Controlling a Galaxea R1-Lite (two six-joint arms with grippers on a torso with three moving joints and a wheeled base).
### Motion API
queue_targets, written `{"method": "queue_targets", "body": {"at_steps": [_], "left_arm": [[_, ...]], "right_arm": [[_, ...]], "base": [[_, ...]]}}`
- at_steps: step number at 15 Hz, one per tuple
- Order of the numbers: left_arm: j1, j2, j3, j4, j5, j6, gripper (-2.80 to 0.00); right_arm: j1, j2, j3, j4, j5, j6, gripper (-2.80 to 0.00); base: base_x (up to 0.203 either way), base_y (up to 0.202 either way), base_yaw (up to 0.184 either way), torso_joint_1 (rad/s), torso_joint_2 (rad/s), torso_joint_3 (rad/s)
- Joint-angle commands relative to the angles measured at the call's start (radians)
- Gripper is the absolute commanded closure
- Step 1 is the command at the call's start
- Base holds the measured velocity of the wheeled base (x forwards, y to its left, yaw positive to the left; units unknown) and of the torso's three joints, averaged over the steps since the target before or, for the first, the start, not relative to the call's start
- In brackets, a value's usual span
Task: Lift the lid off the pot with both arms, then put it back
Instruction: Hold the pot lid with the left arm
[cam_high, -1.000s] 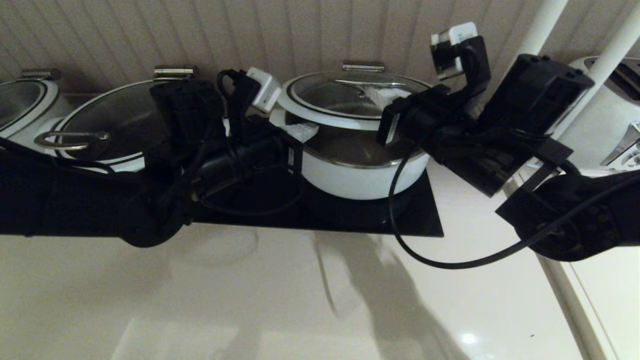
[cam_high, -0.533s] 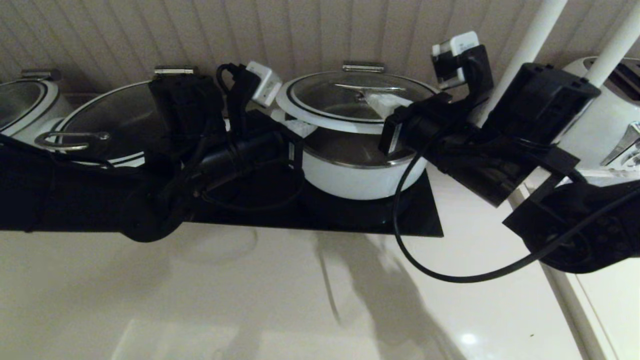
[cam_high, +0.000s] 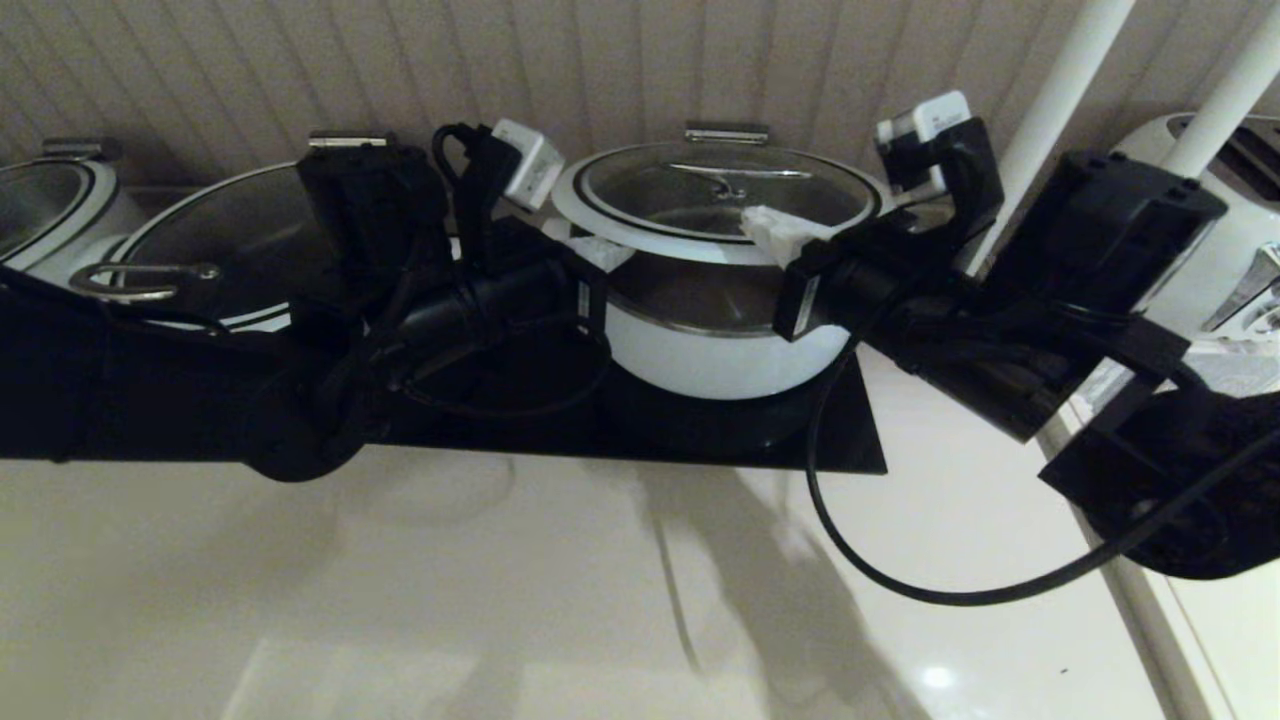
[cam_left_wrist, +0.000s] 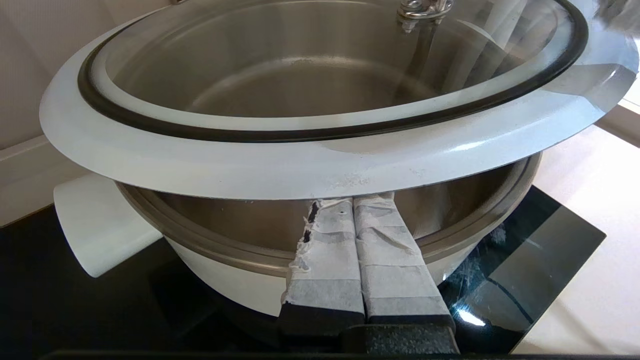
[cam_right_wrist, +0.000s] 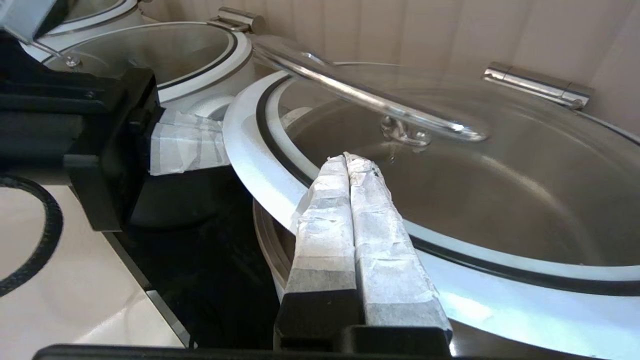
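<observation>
The white pot (cam_high: 720, 350) stands on the black cooktop. Its glass lid (cam_high: 720, 200), with a white rim and a metal handle (cam_right_wrist: 360, 95), sits tilted, with its left edge lifted off the pot. My left gripper (cam_high: 600, 252) is shut, with its taped fingertips (cam_left_wrist: 352, 202) pressed up under the lid's rim (cam_left_wrist: 300, 170), above the pot's steel rim. My right gripper (cam_high: 775, 228) is shut and lies across the top of the lid's right rim (cam_right_wrist: 250, 160), its tips (cam_right_wrist: 347, 160) over the glass. It holds nothing.
A second lidded pot (cam_high: 220, 240) stands left of the cooktop's (cam_high: 840, 440) middle, and a third (cam_high: 40, 200) at the far left. A white appliance (cam_high: 1230, 250) and two white poles (cam_high: 1060, 90) stand on the right. The pale counter runs along the front.
My right gripper has drawn back to the right and down, from over the middle of the glass to the lid's right rim. The left gripper stays under the left rim.
</observation>
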Motion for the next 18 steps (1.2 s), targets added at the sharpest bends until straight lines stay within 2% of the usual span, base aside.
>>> {"method": "queue_targets", "body": {"at_steps": [1,9,18], "left_arm": [[0.000,-0.002,0.003,-0.005,-0.001,0.001,0.00],[0.000,0.001,0.005,-0.007,-0.001,0.001,0.00],[0.000,0.001,0.005,-0.008,0.000,0.001,0.00]], "right_arm": [[0.001,-0.020,0.006,-0.003,0.001,-0.001,0.00],[0.000,-0.117,0.099,0.001,0.000,-0.001,0.00],[-0.001,-0.287,0.329,0.000,-0.002,0.003,0.00]], "base": [[0.000,0.000,0.000,0.000,0.00,0.000],[0.000,0.000,0.000,0.000,0.00,0.000],[0.000,0.000,0.000,0.000,0.00,0.000]]}}
